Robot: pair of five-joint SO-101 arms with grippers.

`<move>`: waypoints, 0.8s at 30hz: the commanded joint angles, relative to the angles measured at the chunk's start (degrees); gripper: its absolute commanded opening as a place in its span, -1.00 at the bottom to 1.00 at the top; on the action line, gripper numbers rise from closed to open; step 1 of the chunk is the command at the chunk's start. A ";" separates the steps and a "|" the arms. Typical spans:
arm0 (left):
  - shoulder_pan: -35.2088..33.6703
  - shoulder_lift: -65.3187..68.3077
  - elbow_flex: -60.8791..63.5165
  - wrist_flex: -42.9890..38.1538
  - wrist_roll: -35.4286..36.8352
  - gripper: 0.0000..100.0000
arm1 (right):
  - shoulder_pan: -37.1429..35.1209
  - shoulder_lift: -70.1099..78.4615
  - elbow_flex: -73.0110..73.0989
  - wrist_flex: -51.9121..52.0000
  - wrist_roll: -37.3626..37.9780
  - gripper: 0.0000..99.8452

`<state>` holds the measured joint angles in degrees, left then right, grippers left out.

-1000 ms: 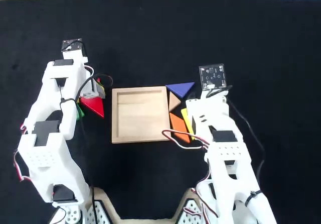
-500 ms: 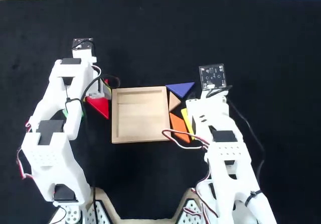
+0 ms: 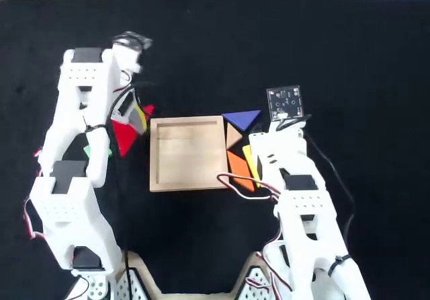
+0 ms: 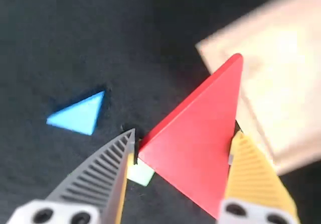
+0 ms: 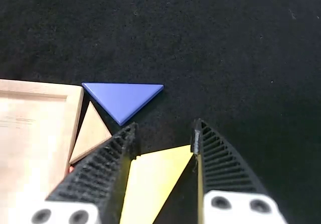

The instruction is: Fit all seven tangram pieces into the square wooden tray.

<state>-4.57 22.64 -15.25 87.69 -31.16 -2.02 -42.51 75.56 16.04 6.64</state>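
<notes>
My left fingers [image 4: 98,174] are ribbed plastic; the red triangle [image 4: 200,133] looks smooth, the tray [image 3: 187,153] matt bare wood, the cloth [image 3: 336,58] fuzzy.

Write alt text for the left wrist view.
The left pincer grips a large red triangle over the black table, near a corner of the wooden tray. A small light-blue triangle and a pale green piece lie on the table.

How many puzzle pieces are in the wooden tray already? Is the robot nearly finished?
Not nearly. The tray is empty, so no piece is done. The left gripper holds the red triangle beside the tray. Left to place: the dark blue triangle, tan triangle, orange piece and yellow piece on the tray's other side, plus the light blue triangle and green piece.
</notes>
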 commanded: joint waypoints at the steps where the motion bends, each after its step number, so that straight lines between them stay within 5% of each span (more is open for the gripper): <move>1: 6.90 -2.20 -6.90 8.70 -16.70 -0.58 | 4.31 0.13 -0.48 -3.60 0.62 -0.64; 6: 15.25 -1.58 -6.73 9.32 -23.91 -0.58 | 13.01 0.31 1.89 -11.43 0.00 -0.64; 13: 24.31 -2.02 4.62 -5.19 -24.35 -0.58 | 20.92 0.31 2.86 -14.77 -6.33 -0.64; 24: 28.44 -1.58 14.90 -15.12 -22.33 -0.58 | 21.45 0.31 2.68 -14.77 -7.21 -0.64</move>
<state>23.21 22.73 -0.40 74.07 -54.90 18.46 -42.51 78.81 2.59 -0.22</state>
